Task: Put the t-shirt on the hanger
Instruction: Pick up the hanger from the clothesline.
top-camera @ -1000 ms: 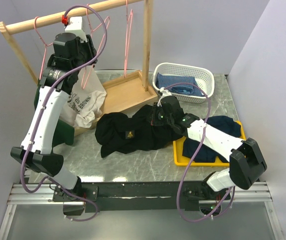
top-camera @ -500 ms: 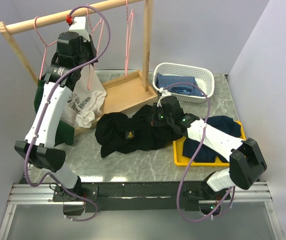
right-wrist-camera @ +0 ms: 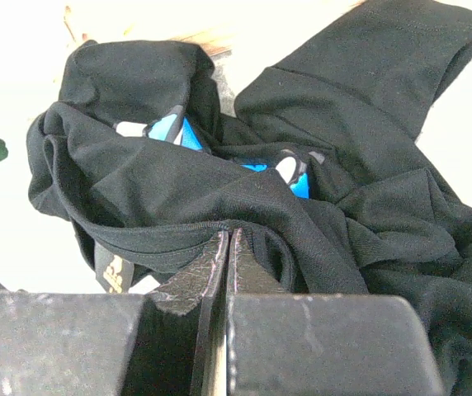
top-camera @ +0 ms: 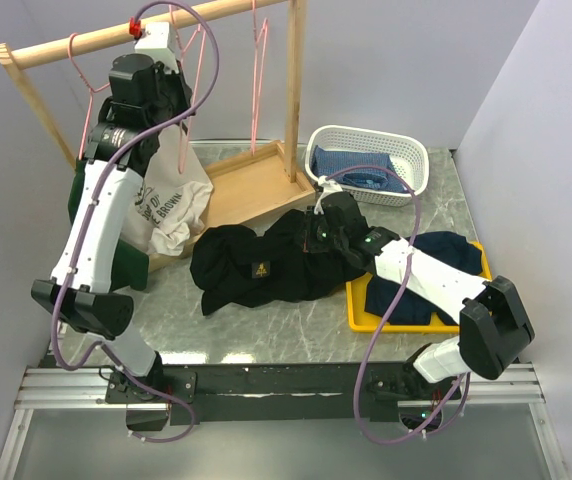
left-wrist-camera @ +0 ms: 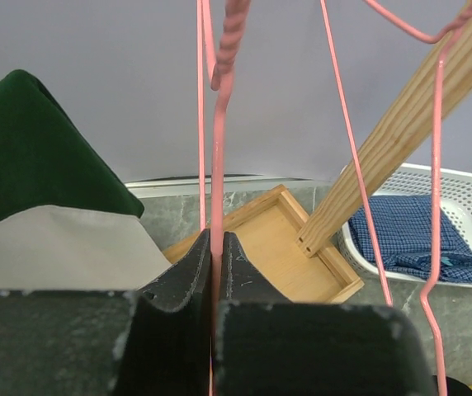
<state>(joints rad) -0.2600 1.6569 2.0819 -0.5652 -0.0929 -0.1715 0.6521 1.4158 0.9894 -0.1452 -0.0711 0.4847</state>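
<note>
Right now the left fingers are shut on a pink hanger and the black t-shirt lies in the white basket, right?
No: the top view shows the black t-shirt lying on the table, outside the white basket. The left fingers are indeed shut on a pink hanger.

White basket [top-camera: 366, 131] holds blue cloth [top-camera: 351, 165]; navy garment [top-camera: 451, 250] lies on yellow tray [top-camera: 358, 302].

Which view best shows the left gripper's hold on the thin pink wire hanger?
Left wrist: the thin pink wire hanger runs through the shut left gripper. Top external: the arm hides the grip; right wrist: neither.
</note>
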